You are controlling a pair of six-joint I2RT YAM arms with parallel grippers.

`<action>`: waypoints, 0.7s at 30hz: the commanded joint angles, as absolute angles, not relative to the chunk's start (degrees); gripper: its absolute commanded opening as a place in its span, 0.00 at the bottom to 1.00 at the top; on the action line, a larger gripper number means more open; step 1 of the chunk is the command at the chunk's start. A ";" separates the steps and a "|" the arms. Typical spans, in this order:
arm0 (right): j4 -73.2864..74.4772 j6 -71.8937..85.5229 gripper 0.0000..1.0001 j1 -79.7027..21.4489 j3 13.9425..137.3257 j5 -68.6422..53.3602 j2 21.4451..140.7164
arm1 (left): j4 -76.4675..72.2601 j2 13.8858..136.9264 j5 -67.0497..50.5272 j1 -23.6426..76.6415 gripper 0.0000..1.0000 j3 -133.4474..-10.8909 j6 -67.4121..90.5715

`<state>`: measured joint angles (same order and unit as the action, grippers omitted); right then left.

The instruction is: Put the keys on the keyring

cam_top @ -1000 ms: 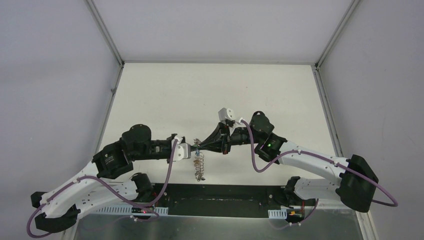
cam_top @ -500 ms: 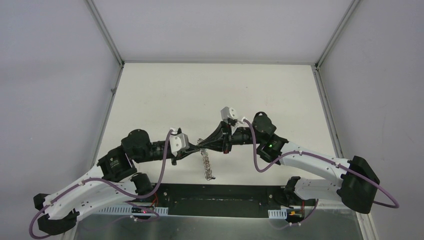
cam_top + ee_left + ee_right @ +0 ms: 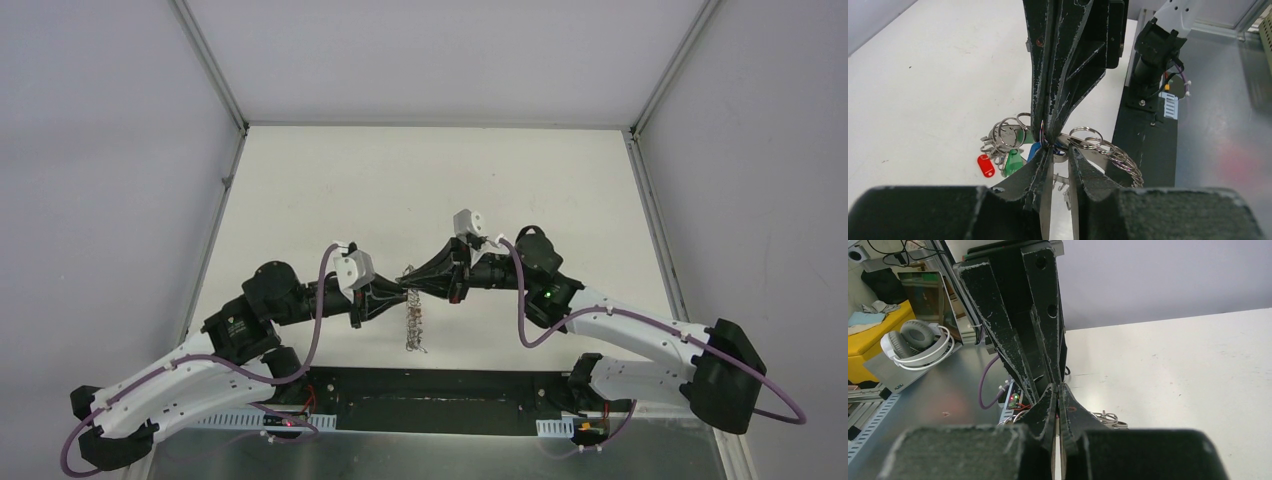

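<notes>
The keyring (image 3: 1098, 150), a flat grey ring edged with wire loops, hangs in the air between my two grippers; it also shows in the top view (image 3: 413, 322). My right gripper (image 3: 1048, 134) is shut on its rim, tips pointing at the left gripper. My left gripper (image 3: 1059, 151) stands tip to tip with it, jaws a narrow gap apart with the table showing through, and its right finger touches the ring. A red tag (image 3: 985, 165) and a blue tag (image 3: 1034, 150) hang in a bunch of loops on the ring's left side; their keys are hard to pick out.
A green tag (image 3: 1012, 162) hangs in the same bunch. A black strip (image 3: 430, 385) runs along the table's near edge below the ring. The right arm's base (image 3: 1153, 60) stands behind it. Headphones (image 3: 915, 342) lie off the table.
My left gripper has moved right and up to the right gripper's tips, and its wrist has rolled. The keyring has shifted a little right and up. The right gripper has stayed shut.
</notes>
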<state>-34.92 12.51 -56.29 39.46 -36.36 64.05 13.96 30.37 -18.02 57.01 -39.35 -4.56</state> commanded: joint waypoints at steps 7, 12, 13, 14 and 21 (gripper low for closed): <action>-41.13 11.80 0.00 -56.64 39.20 -32.90 61.26 | 0.47 31.33 -21.26 57.55 0.19 -36.34 3.04; -41.13 11.71 0.00 -56.65 39.33 -33.07 61.22 | -1.52 32.11 -21.88 57.55 0.18 -35.90 4.14; -41.13 11.68 0.00 -56.60 39.33 -33.13 61.18 | -2.10 32.20 -21.88 57.51 0.18 -35.87 4.25; -41.13 11.69 0.00 -56.60 39.29 -33.20 61.17 | -2.78 32.40 -21.99 57.48 0.17 -35.90 4.48; -40.11 10.72 0.00 -56.60 39.20 -33.02 60.95 | -4.83 34.89 -25.01 57.51 0.07 -38.11 6.32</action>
<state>-36.12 12.21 -55.94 38.52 -34.48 61.60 3.27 32.56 -18.70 56.97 -35.86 3.53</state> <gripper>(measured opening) 0.008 0.099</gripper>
